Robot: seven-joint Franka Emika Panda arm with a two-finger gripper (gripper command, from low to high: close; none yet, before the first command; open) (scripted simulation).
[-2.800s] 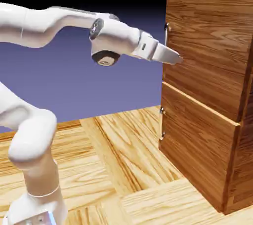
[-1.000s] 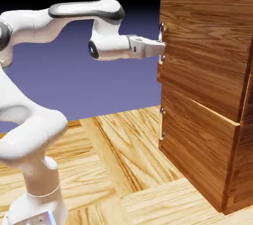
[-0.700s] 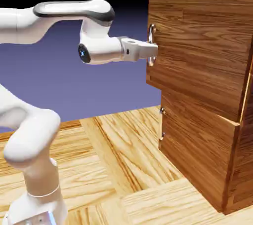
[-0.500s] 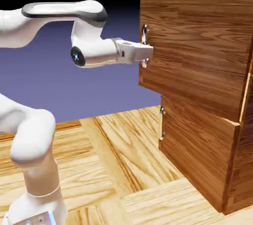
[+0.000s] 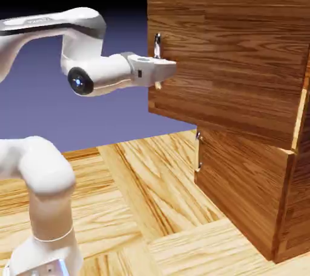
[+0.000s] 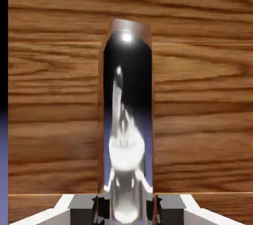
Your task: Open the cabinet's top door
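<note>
"Where was the top door [image 5: 236, 69]?" she asked.

"High on the cabinet [image 5: 295, 208], above the lower door [image 5: 242, 175]," he said. "It stood part-way open, its handle edge swung out beyond the lower door, toward the robot. A pale strip [image 5: 300, 117] showed by the edge at the other end."

"And the handle [image 5: 158, 45]?"

"A slim, shiny bar, upright near the door's free edge. Up close I saw bright shapes mirrored in it, and the wood grain ran behind it."

"Were the fingers [image 6: 170, 209] on it?"

"Yes, they were closed on the bar, one on each side, below its upper end. Their dark pads [image 6: 103, 208] sat right against the metal."

"How did the arm [image 5: 51, 169] reach it?"

"It rose from the desk [image 5: 142, 208], bent over, and came at the door from the side, with the hand almost level and tipped a little."

"What about the lower door?"

"It lay flush with the cabinet, its own handle [image 5: 198, 151] upright at the edge and well apart from the fingers. Light wood in wide blocks spread out underneath, and the backdrop [image 5: 109, 111] was blue-violet, going black at the top."
</note>
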